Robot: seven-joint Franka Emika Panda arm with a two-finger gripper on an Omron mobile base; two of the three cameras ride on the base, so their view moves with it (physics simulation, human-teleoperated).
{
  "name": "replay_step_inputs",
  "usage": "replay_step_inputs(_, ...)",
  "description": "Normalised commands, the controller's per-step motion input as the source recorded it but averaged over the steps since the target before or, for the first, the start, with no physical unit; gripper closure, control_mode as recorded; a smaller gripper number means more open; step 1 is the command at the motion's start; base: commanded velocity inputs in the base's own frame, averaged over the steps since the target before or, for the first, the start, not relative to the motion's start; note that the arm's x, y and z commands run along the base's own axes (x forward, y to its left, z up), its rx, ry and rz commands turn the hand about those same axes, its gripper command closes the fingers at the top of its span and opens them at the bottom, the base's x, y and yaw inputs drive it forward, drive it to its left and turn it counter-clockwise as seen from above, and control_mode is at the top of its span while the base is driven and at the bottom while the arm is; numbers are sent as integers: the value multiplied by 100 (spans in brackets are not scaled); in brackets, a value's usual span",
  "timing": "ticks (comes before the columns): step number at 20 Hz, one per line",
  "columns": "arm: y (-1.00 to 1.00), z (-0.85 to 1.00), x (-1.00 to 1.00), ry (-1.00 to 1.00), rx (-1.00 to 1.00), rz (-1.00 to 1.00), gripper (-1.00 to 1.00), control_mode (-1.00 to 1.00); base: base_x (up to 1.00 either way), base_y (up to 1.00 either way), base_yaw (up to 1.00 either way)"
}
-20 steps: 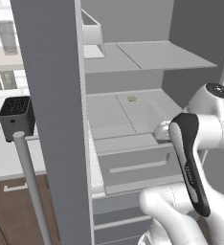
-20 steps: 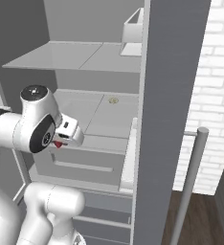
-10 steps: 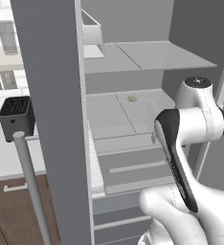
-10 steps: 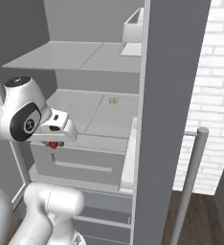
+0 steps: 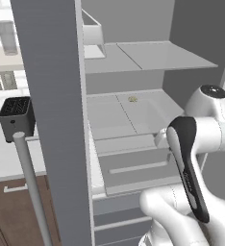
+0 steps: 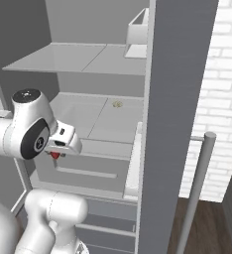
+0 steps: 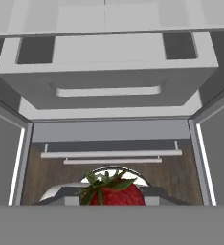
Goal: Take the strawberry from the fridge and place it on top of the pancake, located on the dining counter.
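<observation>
The fridge [image 5: 52,96] stands open with its pale shelves and drawer [image 7: 109,72] in front of me. My gripper [image 6: 55,154] hangs just outside it, level with the drawer front, and is shut on the strawberry [image 6: 54,155]. In the hand view the red strawberry [image 7: 113,192] with its green leaves sits between the fingertips [image 7: 61,192], which point down toward the fridge's lower drawers and the floor. The pancake and the dining counter are out of view.
A small pale speck [image 5: 132,99] lies on the middle shelf. A white box [image 6: 138,30] sits on the inside of the fridge door. The open door [image 6: 177,74] with its bar handle [image 6: 195,188] stands at the right. A black box [image 5: 16,117] sits on the grey counter at left.
The arm's upper joints have swung while the hand, still holding the strawberry, has stayed in front of the drawer and sunk slightly.
</observation>
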Motion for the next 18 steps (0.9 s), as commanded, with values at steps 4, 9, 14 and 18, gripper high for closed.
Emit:
replay_step_inputs(4, 0, -2, 0, 0, 0, 0, 100, -100, 0, 0, 0)
replay_step_inputs(9, 0, 0, 0, 0, 0, 0, 100, -100, 0, 0, 0)
replay_step_inputs(14, 0, 0, -6, 0, 0, 0, 100, 100, -8, 0, 0)
replay_step_inputs(18, 0, 0, 0, 0, 0, 0, 100, 100, -67, 0, 0)
